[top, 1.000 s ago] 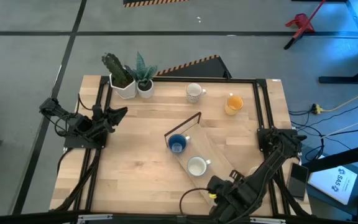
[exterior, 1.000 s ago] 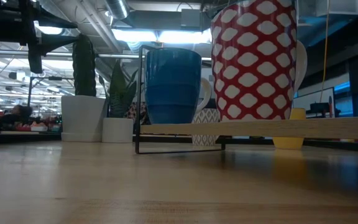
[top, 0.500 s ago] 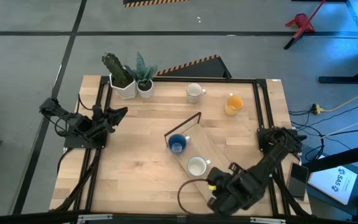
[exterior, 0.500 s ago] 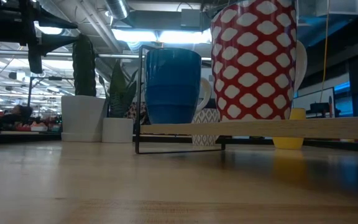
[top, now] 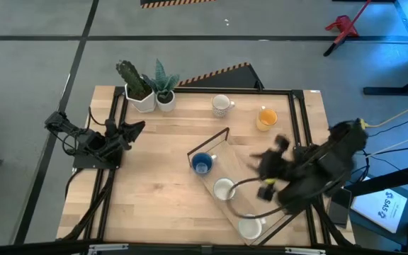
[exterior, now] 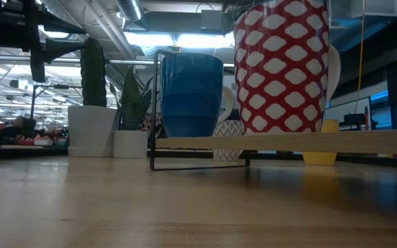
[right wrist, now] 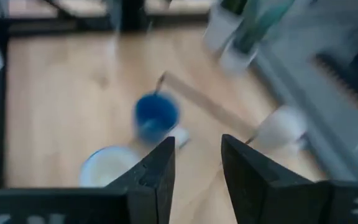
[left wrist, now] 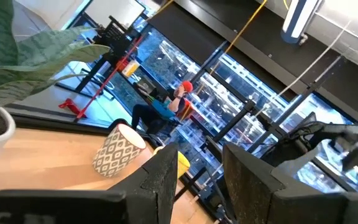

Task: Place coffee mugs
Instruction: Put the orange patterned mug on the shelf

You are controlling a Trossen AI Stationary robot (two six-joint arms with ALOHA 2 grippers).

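A slanted wooden board (top: 243,170) on a black wire frame carries three coffee mugs: a dark blue one (top: 202,164), a white one (top: 224,190) with a red pattern (exterior: 281,65), and a white one (top: 250,227) at the board's near end. A cream patterned mug (top: 222,105) and an orange mug (top: 265,118) stand on the table farther back. My right gripper (top: 268,161) hangs blurred above the board's right side, open and with nothing in it (right wrist: 197,146). My left gripper (top: 137,129) waits at the table's left, open (left wrist: 197,155).
Two white pots with green plants (top: 147,92) stand at the far left corner. A black frame (top: 299,120) runs along the table's edges. Bare wood lies left of the board (top: 154,184).
My right gripper has risen from the board's near end and swung toward the table's far side, turning as it went. The white mug at the board's near end, hidden under the arm before, now stands in plain view.
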